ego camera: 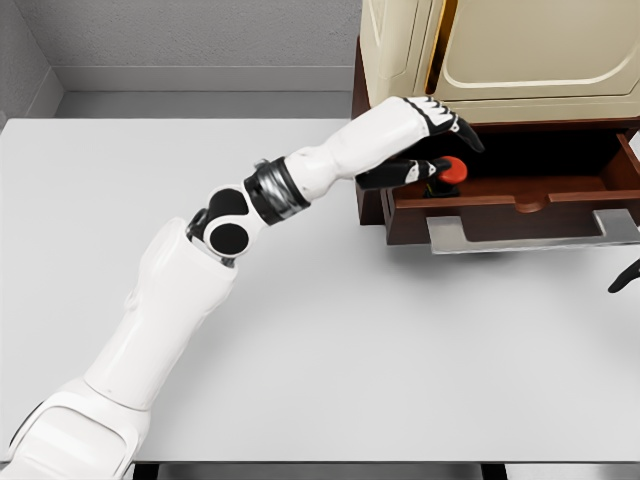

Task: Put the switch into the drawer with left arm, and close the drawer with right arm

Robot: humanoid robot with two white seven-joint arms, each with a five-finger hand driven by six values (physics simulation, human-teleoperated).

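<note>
While my left hand reaches over the open drawer, the switch stands inside its left end.

My left arm comes in from the lower left, crosses the white table and ends at the drawer's left front corner; my dark fingers are parted around the switch, a small dark piece with a red round top, which stands inside the drawer. The drawer is brown wood, pulled out from the cream cabinet, with a grey metal handle along its front. Of my right hand only dark fingertips show at the right edge, low beside the handle, and I cannot tell how they are set.
</note>
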